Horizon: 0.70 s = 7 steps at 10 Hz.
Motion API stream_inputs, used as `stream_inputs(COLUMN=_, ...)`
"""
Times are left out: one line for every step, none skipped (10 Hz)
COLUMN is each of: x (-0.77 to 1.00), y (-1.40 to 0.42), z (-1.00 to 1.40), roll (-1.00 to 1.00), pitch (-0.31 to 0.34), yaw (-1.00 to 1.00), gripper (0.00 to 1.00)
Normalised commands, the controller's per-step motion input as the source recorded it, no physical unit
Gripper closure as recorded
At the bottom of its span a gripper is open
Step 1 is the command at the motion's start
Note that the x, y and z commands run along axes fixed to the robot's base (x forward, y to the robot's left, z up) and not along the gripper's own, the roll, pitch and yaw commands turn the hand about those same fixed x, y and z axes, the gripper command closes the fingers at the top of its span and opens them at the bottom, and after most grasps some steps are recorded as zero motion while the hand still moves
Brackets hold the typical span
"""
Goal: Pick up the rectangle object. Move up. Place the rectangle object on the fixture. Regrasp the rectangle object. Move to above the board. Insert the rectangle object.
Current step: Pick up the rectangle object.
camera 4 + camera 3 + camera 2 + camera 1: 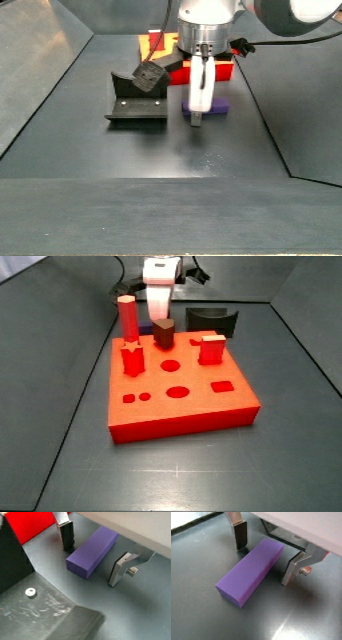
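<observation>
Gripper (pixel 264 557) hovering w/ fingers (pixel 240 536) apart astride block (pixel 251 571), lying on floor nr fixture (pixel 136 98); pick pending, everything else left.

Red board on a dark worktop, arm behind it.

The board (pixel 178 391) lies flat on the dark worktop (pixel 267 471), its top cut with round, oval and rectangular holes. A tall red peg (pixel 126 319) stands at its far left corner, two shorter red pegs (pixel 211 350) nearer the middle, and a dark brown block (pixel 163 333) at the far edge. The end effector (pixel 159 306) hangs behind that block; its fingers are hidden. The black fixture (pixel 211 320) stands beyond the board.
</observation>
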Motion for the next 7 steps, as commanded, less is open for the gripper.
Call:
stream_inputs(x=0.0, y=0.0, z=0.0, roll=0.0, pitch=0.0, yaw=0.0, gripper=0.0)
stream_inputs(x=0.0, y=0.0, z=0.0, roll=0.0, pitch=0.0, yaw=0.0, gripper=1.0)
stream_inputs(x=0.0, y=0.0, z=0.0, roll=0.0, pitch=0.0, yaw=0.0, gripper=1.0)
stream_inputs(x=0.0, y=0.0, z=0.0, roll=0.0, pitch=0.0, yaw=0.0, gripper=1.0)
stream_inputs(x=0.0, y=0.0, z=0.0, roll=0.0, pitch=0.0, yaw=0.0, gripper=1.0)
stream_inputs(x=0.0, y=0.0, z=0.0, roll=0.0, pitch=0.0, yaw=0.0, gripper=1.0)
stream_inputs(x=0.0, y=0.0, z=0.0, roll=0.0, pitch=0.0, yaw=0.0, gripper=1.0)
